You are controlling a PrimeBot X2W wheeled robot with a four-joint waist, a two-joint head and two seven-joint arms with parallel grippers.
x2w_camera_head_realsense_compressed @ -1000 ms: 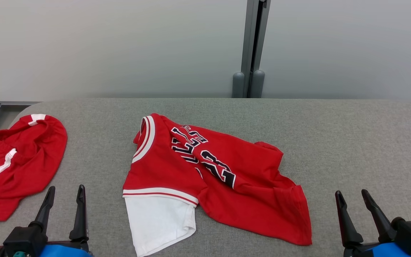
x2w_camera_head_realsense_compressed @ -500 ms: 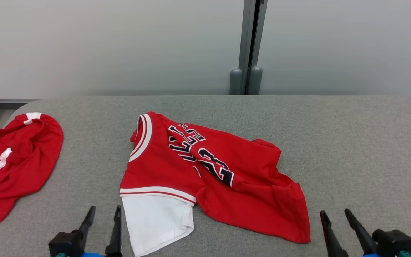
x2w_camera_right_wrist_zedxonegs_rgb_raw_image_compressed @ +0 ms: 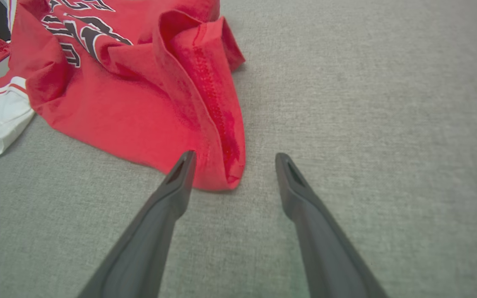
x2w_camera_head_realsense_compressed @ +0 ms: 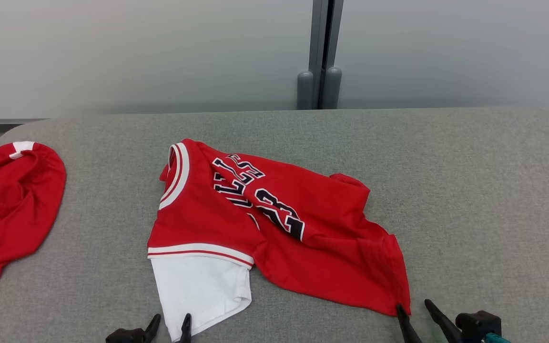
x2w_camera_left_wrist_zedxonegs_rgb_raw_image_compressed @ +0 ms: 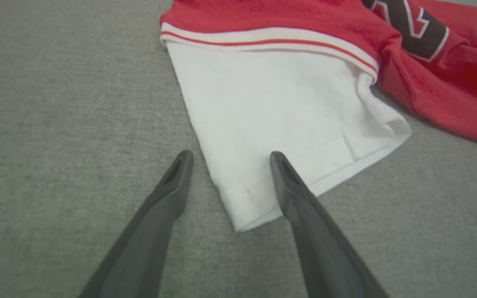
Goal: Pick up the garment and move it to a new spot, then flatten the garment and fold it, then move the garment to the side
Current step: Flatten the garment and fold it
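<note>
I see a grey woven-fabric table top (x2w_camera_head_realsense_compressed: 470, 190) with a pale grey wall (x2w_camera_head_realsense_compressed: 112, 47) and a grey metal upright post (x2w_camera_head_realsense_compressed: 320, 47) behind it. A crumpled red basketball jersey with a white sleeve (x2w_camera_head_realsense_compressed: 274, 228) lies mid-table. A second red garment with white stripes (x2w_camera_head_realsense_compressed: 12, 209) lies at the left edge. My left gripper (x2w_camera_head_realsense_compressed: 172, 318) is spread wide and empty, its fingers either side of the white sleeve's edge. My right gripper (x2w_camera_head_realsense_compressed: 413, 306) is also wide and empty, at the red hem corner.

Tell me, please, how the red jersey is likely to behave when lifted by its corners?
Probably floppy: the red jersey lies in soft folds, so it should sag between grip points. Likely light: its thin white sleeve lies flat. Its hem corner is doubled over, so a pinch there may catch several layers.
</note>
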